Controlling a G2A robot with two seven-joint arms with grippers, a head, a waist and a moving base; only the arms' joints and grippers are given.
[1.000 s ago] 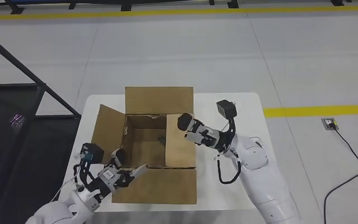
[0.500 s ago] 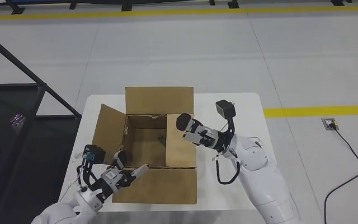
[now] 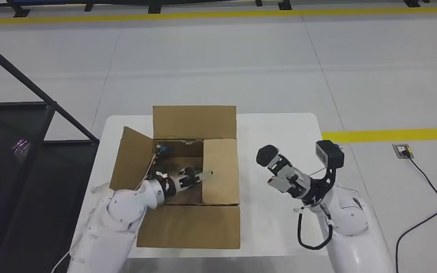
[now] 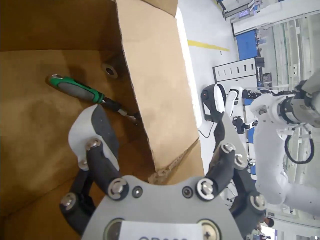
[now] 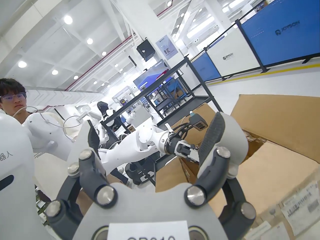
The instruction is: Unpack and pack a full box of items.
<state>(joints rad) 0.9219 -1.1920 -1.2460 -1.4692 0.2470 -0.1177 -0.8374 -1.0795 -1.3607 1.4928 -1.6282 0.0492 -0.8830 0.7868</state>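
Hovering left tool (image 4: 160, 123), spread empty, in box (image 3: 194, 123) near screwdriver (image 4: 75, 91) for pickup; holding right tool (image 5: 153, 123) open toward table's (image 3: 273, 130) right edge, clear.

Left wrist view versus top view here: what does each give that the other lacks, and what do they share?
Left wrist view: a green-handled screwdriver and a small metal ring lying on the floor of the cardboard box. Top view: the white table and the right gripper above it, beside the box. Shared: the open cardboard box and the left gripper, open, over the box's interior.
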